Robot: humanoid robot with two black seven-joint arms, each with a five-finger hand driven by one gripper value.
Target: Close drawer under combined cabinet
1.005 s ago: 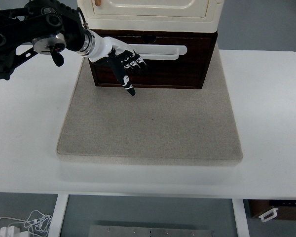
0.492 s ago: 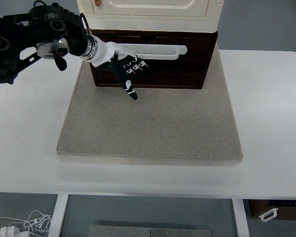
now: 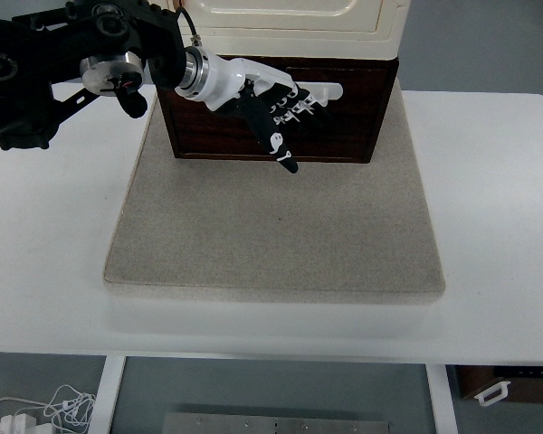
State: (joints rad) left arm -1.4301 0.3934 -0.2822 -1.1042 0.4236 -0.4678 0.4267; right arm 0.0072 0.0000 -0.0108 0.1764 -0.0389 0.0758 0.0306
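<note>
1. The drawer (image 3: 344, 127) front is dark, reddish-brown wood with a slight sheen.
2. Its handle (image 3: 330, 91) looks like smooth white plastic.
3. The mat (image 3: 271, 226) is rough, matt beige cloth.
4. The tabletop (image 3: 498, 226) is smooth matt white.
5. The left hand (image 3: 276, 113) shows glossy black and white plastic.

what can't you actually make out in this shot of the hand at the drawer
- Top view: the upper part of the cream cabinet is cut off by the top edge.
- Top view: the left hand covers part of the white handle and drawer front; contact there is hidden.
- Top view: whether the drawer is fully shut cannot be judged from this steep angle.
- Right arm: out of frame.
</note>
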